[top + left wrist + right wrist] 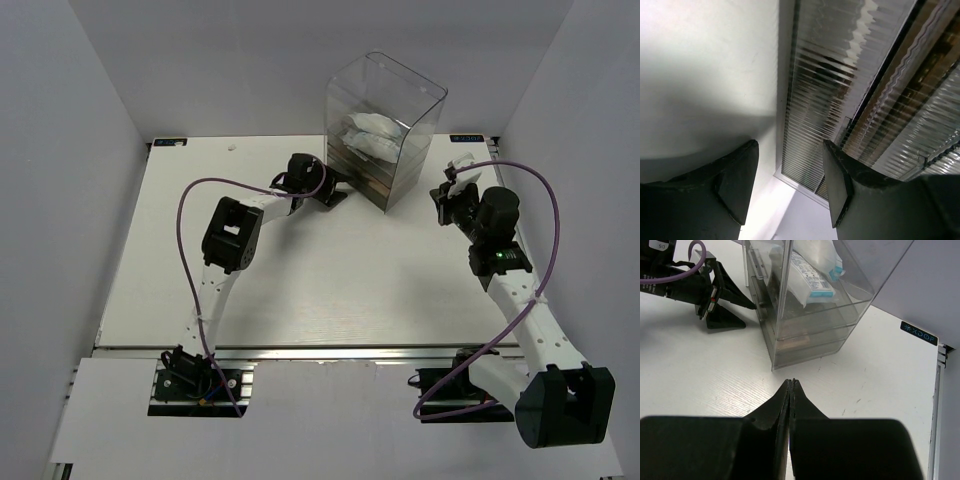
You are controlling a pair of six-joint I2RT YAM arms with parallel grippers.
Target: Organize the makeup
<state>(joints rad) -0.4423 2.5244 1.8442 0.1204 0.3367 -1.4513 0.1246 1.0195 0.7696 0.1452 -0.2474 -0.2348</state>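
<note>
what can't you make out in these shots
- lower drawers of the clear box: contents are murky behind tinted plastic in the right wrist view and distorted by ribbed fronts in the left wrist view.
- white-and-blue packets: tops are cut off by the upper edge and the print is too small, right wrist view.
- whether the left jaws touch the box: the tips merge with its dark edge, top view.

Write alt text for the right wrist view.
The right gripper, shut and empty, points at a clear drawer box on a white table, white-and-blue packets in its top section. The left gripper, jaws open, is at the box's left side.
</note>
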